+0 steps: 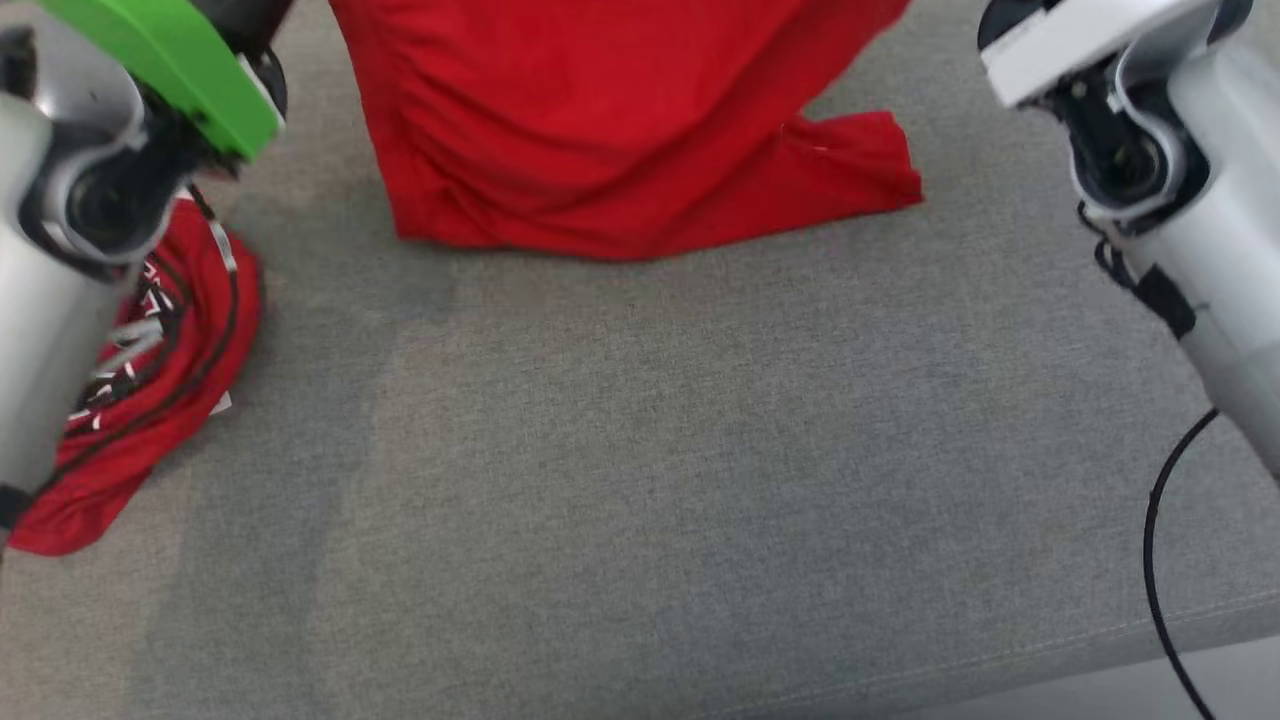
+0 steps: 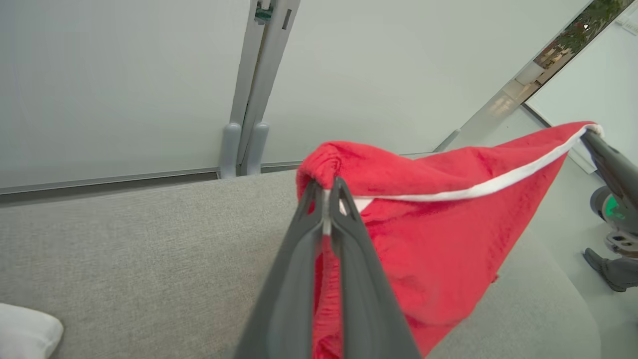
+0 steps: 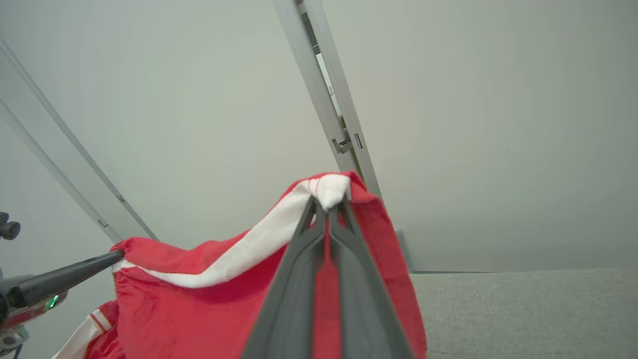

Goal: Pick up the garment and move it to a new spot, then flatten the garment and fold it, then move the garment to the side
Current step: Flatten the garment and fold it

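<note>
Head view: two pale forearms, left forearm (image 1: 40,300) and right forearm (image 1: 1210,250), and two red cloths. One garment (image 1: 620,130) hanging at the far edge of the grey upholstered surface (image 1: 640,480), hem and one sleeve resting on it. One crumpled red cloth with black-and-white print (image 1: 150,400) by the left edge, partly under the left forearm. Wide bare room from the middle to the near and right edges. One black cable (image 1: 1160,540) at the near right corner.

Left wrist view: left gripper (image 2: 326,194) pinched closed on a bunched red corner of the garment beside its white band (image 2: 478,188), cloth draping below the fingers. Right gripper (image 2: 590,135) clamped on the band's other end. One white sleeve end lying on the surface.

Right wrist view: right gripper closed on the white band's end, band running across to the left gripper, sagging slightly between.
</note>
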{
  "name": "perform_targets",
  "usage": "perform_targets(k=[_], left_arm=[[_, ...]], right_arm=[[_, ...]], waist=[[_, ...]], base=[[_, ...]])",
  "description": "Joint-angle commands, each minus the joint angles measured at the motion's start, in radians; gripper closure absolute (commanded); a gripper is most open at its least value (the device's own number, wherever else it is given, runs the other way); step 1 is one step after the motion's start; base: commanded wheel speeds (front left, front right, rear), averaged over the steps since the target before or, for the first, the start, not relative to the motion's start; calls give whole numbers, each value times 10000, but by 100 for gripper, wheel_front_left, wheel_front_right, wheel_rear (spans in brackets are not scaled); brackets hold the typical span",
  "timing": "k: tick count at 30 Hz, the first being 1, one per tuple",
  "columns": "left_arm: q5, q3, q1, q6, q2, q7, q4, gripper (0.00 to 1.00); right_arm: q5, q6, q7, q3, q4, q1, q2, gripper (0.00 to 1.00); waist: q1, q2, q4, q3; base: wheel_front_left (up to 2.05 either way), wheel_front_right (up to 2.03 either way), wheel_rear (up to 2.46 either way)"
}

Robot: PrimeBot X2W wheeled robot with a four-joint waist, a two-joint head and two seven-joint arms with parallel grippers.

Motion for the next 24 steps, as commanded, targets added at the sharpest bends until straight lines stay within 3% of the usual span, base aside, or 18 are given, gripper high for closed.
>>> perform_targets(k=[1,8,14,18,24], left_arm=[[6,136,-757,-46,-79,152,289,100],[313,334,-3441,-92,-586,434,1718,100],[349,317,-4506,-113,-949,129,2280,100],[119,19,-3995,-118,-795,-263,1956,100],[-319,-854,-2488,-120,-231,-68,1021,100]], right_arm=[[-44,-7,1,57,373,-660,-5,100],[114,-10,-605,-105,1755,-3563,76,100],[-32,-10,-980,-19,2036,-4891,-36,100],[-173,-8,-1053,75,1483,-4574,-170,100],[-124,-8,-1062,395,417,-2661,-584,100]], waist=[[0,0,-212,1206],[0,0,-207,1692],[0,0,-265,1548],[0,0,-379,1277],[0,0,-452,425]], base=[[0,0,0],[0,0,0],[0,0,0],[0,0,0],[0,0,0]])
